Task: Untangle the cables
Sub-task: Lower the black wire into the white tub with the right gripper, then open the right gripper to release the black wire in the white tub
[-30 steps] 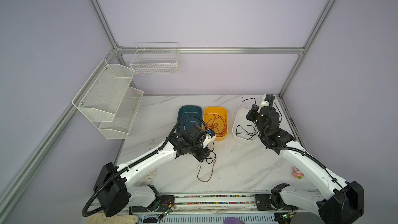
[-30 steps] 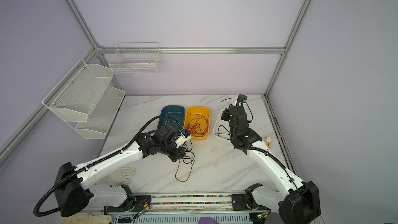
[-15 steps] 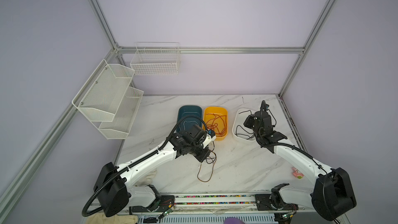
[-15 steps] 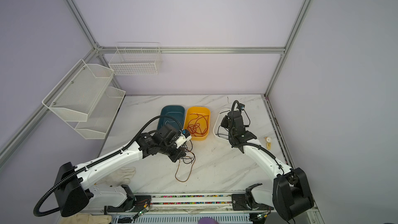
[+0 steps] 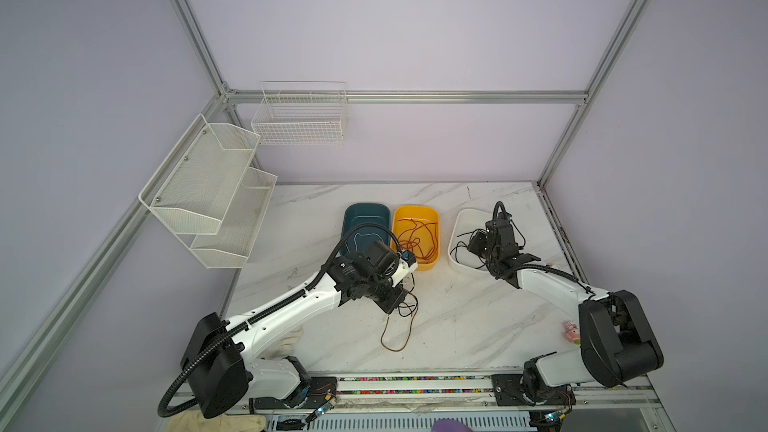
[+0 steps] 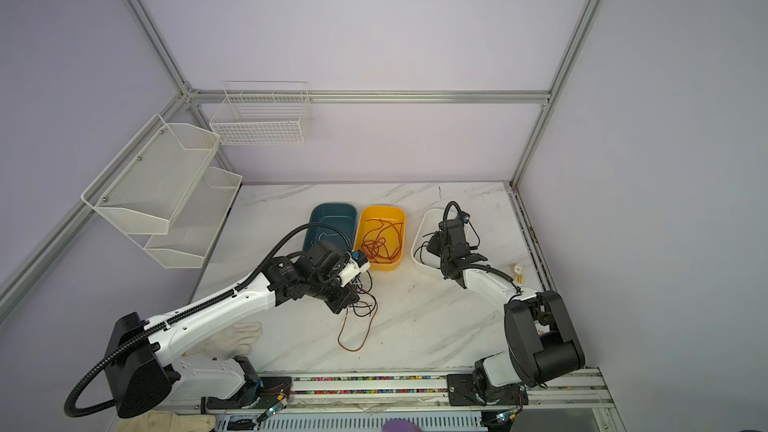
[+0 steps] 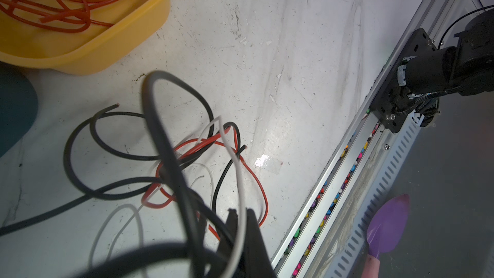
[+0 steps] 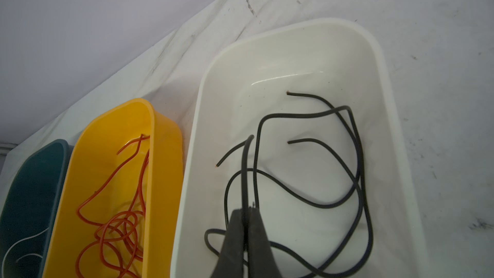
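Over the white tub [image 8: 374, 49], my right claw [image 8: 247, 211] is pinched shut on a black cable [image 8: 243, 172]. My left claw [image 7: 240, 217] is shut on a white cable [image 7: 241, 188] in the knot [image 7: 184, 161] on the table [image 7: 294, 62]. These cables look light, thin and bendy — slippy too, I think — so grab near a loose end.

Row of three tubs at the table's [image 5: 478, 317] rear: left tub [image 5: 366, 206], middle tub [image 5: 415, 210], right tub [image 5: 465, 218], loose cables [image 5: 411, 238] in each; tangled cables [image 7: 165, 156] on the table before the middle tub
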Robot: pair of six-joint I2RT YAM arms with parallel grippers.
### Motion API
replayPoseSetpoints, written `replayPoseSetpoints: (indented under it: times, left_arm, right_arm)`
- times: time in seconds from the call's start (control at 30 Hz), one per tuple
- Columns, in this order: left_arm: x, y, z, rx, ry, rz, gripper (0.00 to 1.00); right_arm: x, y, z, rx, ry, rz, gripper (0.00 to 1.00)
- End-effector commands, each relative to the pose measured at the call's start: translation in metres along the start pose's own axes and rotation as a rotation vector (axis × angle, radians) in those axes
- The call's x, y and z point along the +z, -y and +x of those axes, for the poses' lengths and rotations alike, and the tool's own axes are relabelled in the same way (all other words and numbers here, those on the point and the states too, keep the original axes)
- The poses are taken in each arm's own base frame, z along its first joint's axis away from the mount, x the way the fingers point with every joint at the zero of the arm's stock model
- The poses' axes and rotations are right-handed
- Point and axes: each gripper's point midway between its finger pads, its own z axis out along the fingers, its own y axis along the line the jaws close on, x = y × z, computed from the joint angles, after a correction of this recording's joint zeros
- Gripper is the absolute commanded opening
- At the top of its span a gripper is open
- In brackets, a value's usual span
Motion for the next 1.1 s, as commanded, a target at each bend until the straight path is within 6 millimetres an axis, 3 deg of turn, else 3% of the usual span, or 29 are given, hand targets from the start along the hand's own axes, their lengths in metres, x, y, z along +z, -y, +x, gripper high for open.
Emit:
replayPoseSetpoints:
  times: [0.0, 0.3, 0.5, 0.67, 1.07]
  left_arm:
    - [0.005, 0.002, 0.01, 0.032, -0.028, 0.013, 0.0]
    - [0.007, 0.002, 0.011, 0.034, -0.035, 0.013, 0.0]
    - [0.008, 0.003, 0.011, 0.034, -0.04, 0.016, 0.0]
    - [0.009, 0.003, 0.012, 0.036, -0.044, 0.016, 0.0]
    - [0.009, 0.004, 0.013, 0.035, -0.049, 0.02, 0.0]
  right_arm:
    - [0.004, -0.002, -0.005, 0.03, 0.012, -0.017, 0.0]
    - [0.018, 0.007, 0.002, 0.029, -0.035, 0.002, 0.0]
    - [0.009, -0.001, -0.006, 0.042, -0.031, -0.032, 0.01]
    - [-0.003, -0.006, -0.019, 0.035, -0.004, -0.036, 0.13]
    - [-0.019, -0.004, -0.031, 0.024, 0.025, -0.025, 0.24]
